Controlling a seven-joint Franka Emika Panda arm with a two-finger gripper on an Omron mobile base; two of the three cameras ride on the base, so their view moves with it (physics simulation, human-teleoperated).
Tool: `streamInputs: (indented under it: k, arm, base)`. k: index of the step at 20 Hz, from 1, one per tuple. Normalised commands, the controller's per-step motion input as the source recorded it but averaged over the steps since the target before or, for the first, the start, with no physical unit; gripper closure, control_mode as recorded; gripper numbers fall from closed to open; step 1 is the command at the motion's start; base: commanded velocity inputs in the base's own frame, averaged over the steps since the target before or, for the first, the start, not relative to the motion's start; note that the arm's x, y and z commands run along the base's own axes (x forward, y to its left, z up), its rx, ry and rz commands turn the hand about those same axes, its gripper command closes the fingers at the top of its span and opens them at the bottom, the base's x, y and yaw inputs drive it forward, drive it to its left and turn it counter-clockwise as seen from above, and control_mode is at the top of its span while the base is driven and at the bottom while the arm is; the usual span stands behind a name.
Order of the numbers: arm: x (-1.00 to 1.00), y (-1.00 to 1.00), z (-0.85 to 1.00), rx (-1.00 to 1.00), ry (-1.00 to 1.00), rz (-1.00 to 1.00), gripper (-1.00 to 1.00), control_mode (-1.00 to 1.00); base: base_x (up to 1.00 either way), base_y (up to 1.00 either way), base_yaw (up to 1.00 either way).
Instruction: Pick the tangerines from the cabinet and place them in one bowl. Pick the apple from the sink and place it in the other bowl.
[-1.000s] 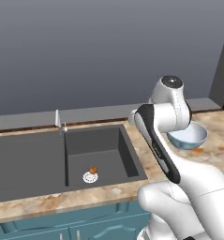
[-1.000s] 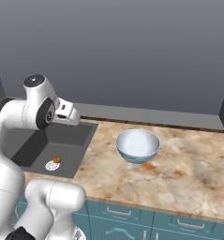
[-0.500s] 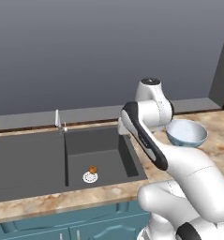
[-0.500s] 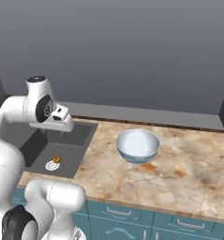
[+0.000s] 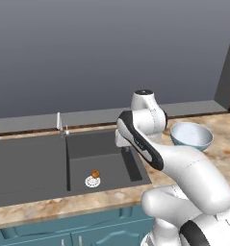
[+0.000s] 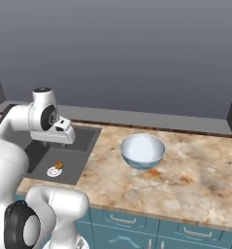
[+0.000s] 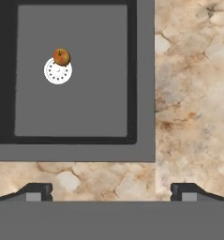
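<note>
— What is cut off or hard to read?
— The arm's white body hides part of the sink's (image 5: 49, 163) right rim in the left base view.
— And the claw (image 7: 111, 190)?
— It hangs spread wide over the sink's edge, holding and touching nothing.
— The apple (image 7: 61, 56)?
— In the deep basin, touching the white drain (image 7: 57, 71). The white and pale-blue bowl (image 6: 142, 151) sits on the surface (image 6: 195, 180), right of the sink.

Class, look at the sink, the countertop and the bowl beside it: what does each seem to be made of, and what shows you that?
Sink: looks like matte dark grey composite or coated metal, since the surface is flat and even with no shine. Countertop: polished stone, likely granite or marble, given the mottled beige and brown veining. Bowl: probably glazed ceramic, smooth white inside with pale-blue sides, though plastic is possible.
</note>
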Motion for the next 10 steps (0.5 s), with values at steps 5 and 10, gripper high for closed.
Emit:
streamInputs:
  k: [5, 10]
  arm:
    - [0.08, 0.07, -0.15, 0.0, 0.02, 0.0, -1.0, -1.0]
    - [0.08, 0.12, -0.19, 0.0, 0.0, 0.0, -1.0, -1.0]
  base:
    - [0.0, 0.0, 0.0]
    - [0.0, 0.0, 0.0]
